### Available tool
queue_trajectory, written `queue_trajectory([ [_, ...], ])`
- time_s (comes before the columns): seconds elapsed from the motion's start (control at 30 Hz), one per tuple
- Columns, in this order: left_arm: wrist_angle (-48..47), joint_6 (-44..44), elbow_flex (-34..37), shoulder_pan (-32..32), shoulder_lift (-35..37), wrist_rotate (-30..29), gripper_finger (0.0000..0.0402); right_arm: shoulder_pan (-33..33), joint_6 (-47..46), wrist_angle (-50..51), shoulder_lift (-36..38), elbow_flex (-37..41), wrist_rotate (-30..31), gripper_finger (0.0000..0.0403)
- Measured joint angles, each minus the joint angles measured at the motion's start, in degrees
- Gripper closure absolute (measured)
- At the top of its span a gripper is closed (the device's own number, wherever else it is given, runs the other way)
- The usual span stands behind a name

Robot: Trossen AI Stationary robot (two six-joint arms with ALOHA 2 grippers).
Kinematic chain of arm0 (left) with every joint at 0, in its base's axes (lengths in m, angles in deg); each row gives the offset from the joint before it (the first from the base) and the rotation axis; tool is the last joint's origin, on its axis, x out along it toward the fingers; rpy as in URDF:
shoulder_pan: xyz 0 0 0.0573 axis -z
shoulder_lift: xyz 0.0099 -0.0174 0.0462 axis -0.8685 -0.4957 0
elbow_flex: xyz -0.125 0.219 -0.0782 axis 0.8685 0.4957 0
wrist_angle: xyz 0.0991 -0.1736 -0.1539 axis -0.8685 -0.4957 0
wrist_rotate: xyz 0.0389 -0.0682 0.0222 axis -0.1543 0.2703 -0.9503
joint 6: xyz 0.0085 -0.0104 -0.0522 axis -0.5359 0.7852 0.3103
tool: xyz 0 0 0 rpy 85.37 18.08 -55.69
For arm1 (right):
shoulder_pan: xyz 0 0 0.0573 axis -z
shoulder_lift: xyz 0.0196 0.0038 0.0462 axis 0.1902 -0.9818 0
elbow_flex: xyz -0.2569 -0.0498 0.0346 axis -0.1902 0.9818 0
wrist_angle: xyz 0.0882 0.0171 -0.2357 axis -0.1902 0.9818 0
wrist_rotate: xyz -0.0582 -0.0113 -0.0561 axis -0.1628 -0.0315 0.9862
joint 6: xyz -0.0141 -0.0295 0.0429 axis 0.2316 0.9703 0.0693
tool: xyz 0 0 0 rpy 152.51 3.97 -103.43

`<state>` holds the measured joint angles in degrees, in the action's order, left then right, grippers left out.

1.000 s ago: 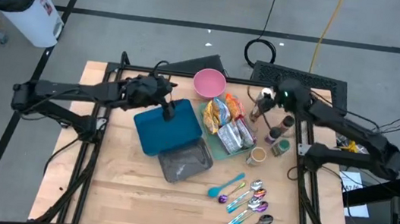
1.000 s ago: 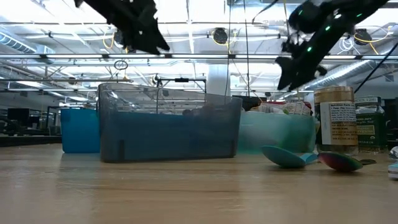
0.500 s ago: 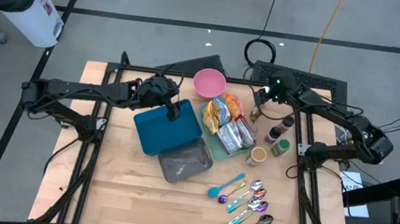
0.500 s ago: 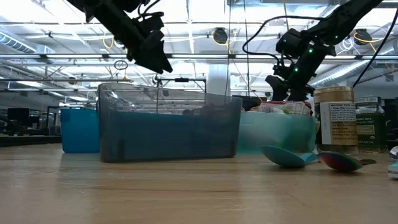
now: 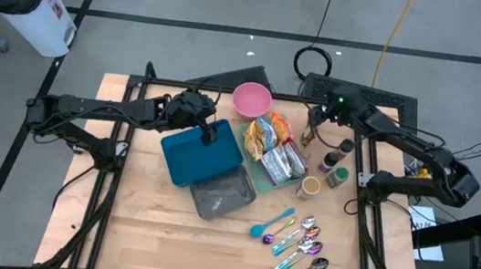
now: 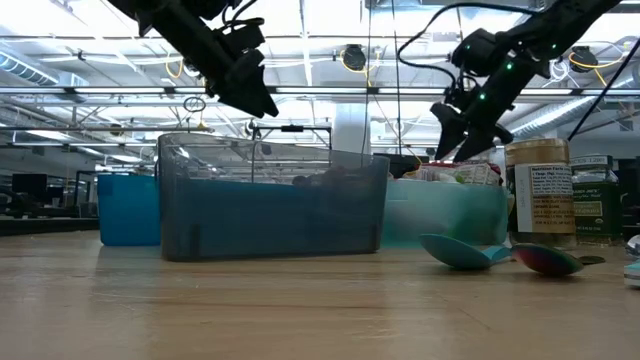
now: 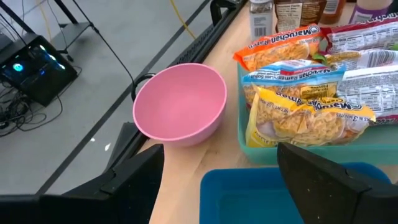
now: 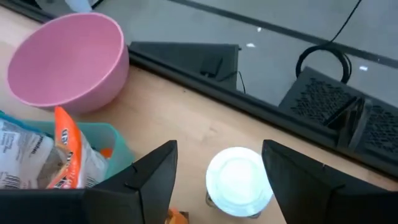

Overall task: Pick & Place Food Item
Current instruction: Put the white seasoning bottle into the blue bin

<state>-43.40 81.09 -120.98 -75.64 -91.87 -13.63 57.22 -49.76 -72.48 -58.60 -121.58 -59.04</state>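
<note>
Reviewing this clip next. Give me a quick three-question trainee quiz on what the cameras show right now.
1. True or false: the pink bowl is empty.
2. The left claw hangs over which item? A) blue bin B) spoons C) grey container
3. Fill in: seen from the right wrist, the right claw is open above a jar with a ____ lid.

Key: 1 true; 2 A; 3 white
</note>
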Motion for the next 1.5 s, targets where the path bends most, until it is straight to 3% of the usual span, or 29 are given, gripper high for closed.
queue_trajectory([
  [0.17, 0.0, 0.1, 0.0, 0.0, 0.0, 0.0, 0.0089, -0.2, 0.9, 1.3, -0.3, 0.0, 4.2, 0.0174],
  [0.63, 0.1, 0.2, 0.0, 0.0, 0.0, 0.0, 0.0086, -0.2, 1.0, 1.1, -8.7, 0.2, 4.1, 0.0165],
  [0.8, -0.1, 0.2, 0.0, 0.0, 0.0, 0.1, 0.0088, -0.2, 0.6, 1.1, -8.6, 0.2, 4.1, 0.0175],
  [0.93, -0.3, 0.2, 0.0, 0.0, 0.0, 0.1, 0.0082, -0.2, 0.5, 1.4, -6.5, 0.2, 3.9, 0.0208],
  [1.17, 0.5, 0.4, 0.0, 0.0, 0.0, 0.1, 0.0088, -0.7, 1.1, 2.2, -0.2, 0.2, 4.0, 0.0208],
  [1.33, 3.8, 0.5, 0.0, 0.0, 0.0, 0.7, 0.0093, -5.3, 3.7, 0.3, 8.3, 0.2, 3.4, 0.0208],
  [1.5, 10.9, 2.7, -0.1, 0.1, -0.8, 10.6, 0.0089, -15.4, 6.2, -3.9, 15.6, 0.2, -2.2, 0.0208],
])
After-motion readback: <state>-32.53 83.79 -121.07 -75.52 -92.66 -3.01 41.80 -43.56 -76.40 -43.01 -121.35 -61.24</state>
